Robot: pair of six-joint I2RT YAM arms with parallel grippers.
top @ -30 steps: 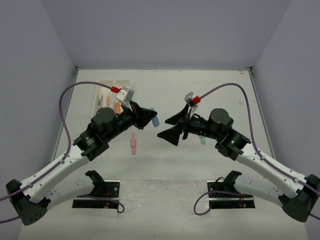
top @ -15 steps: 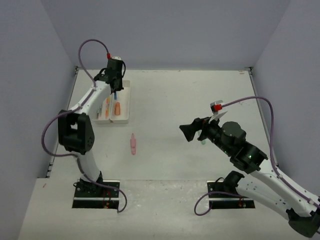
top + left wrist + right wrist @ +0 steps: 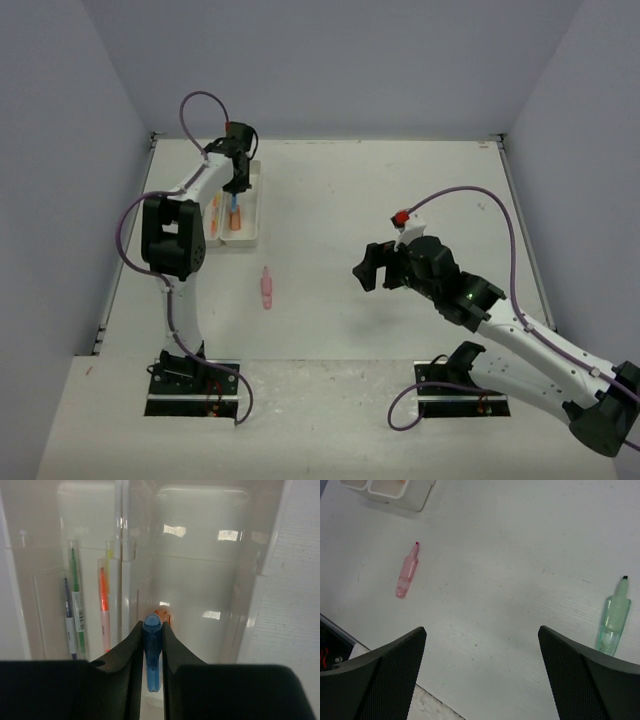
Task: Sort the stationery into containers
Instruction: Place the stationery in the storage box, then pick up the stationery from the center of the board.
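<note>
2 stubby highlighters lie loose on the desk (image 3: pixel 510 555), pink (image 3: pixel 406 572) and green (image 3: pixel 614 625), below the right pincer (image 3: pixel 481 630), which is spread wide and empty. The left pincer (image 3: pixel 152 630) clamps a blue highlighter (image 3: pixel 152 670) over the right-hand tray (image 3: pixel 200 540). It's likely light, stiff, slick plastic, so pinch mid-barrel. Labels on the pens (image 3: pixel 75 615) are unreadable.

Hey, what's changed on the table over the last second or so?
The left claw carried the blue piece from mid-table out over the white trays, still gripping it. The right claw, open, drew back rightward. The pink marker and green marker stayed put.
</note>
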